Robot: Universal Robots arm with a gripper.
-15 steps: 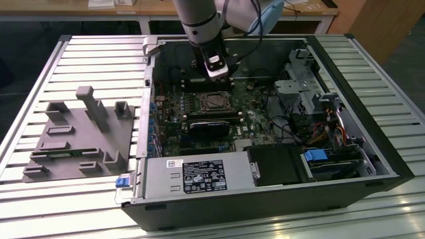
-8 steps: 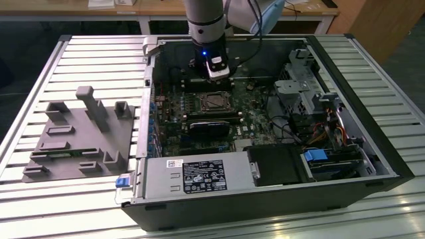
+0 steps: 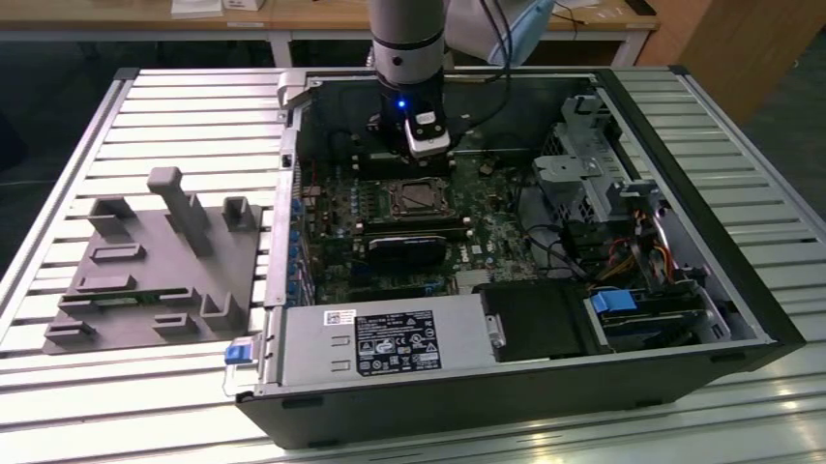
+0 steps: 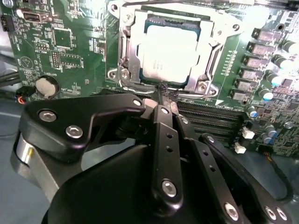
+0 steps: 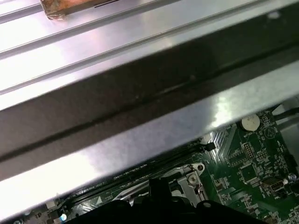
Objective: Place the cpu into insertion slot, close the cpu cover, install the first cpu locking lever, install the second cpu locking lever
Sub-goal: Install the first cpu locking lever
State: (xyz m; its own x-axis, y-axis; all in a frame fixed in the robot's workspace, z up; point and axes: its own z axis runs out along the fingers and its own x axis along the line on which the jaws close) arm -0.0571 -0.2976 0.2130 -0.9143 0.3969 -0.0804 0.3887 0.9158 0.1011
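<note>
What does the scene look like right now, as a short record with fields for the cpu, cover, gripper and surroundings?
cpu: cpu sits in the insertion slot, silvery top facing up
cover: cpu cover lies down around the chip, framing it
gripper: gripper at the socket's edge, fingers together, holding nothing visible
arm: above the motherboard inside the open computer case
surroundings: grey fixture block on the slatted table, on the exterior view's left
</note>
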